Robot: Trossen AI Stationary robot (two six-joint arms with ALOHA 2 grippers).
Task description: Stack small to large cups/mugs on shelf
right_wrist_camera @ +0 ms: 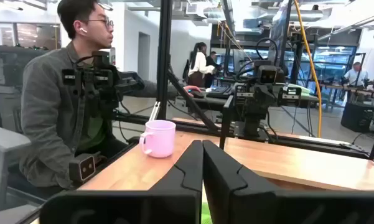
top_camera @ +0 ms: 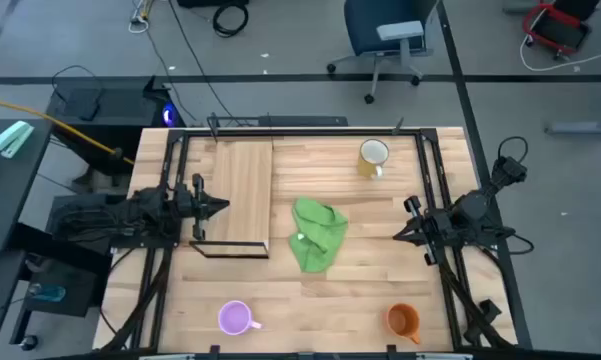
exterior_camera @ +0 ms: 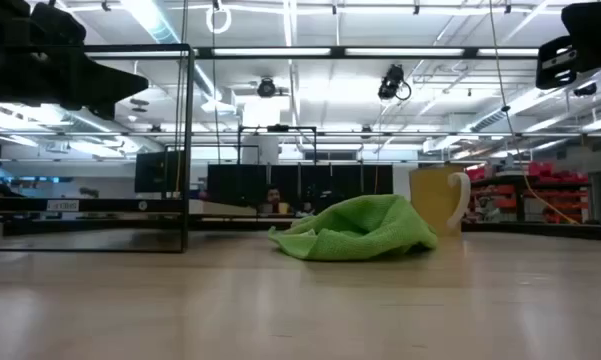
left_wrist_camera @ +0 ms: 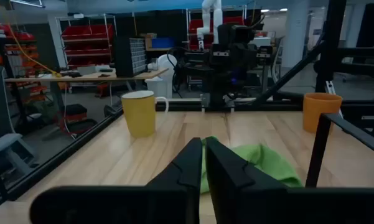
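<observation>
The yellow-cream mug [top_camera: 373,156] stands upright on the table at the far side; it also shows in the low view [exterior_camera: 436,199] and the left wrist view [left_wrist_camera: 140,112]. The purple mug [top_camera: 235,319] stands near the front edge and shows in the right wrist view [right_wrist_camera: 158,137]. The orange mug [top_camera: 403,320] stands at the front right and shows in the left wrist view [left_wrist_camera: 320,111]. The shelf [top_camera: 239,195] lies on the table left of centre. My left gripper [top_camera: 223,207] is shut and empty above the shelf. My right gripper [top_camera: 397,235] is shut and empty at the right.
A crumpled green cloth [top_camera: 317,234] lies mid-table between the two grippers. A black frame [top_camera: 180,180] runs round the table's sides. A person [right_wrist_camera: 62,93] sits beyond the table's front edge, and an office chair [top_camera: 385,40] stands behind the table.
</observation>
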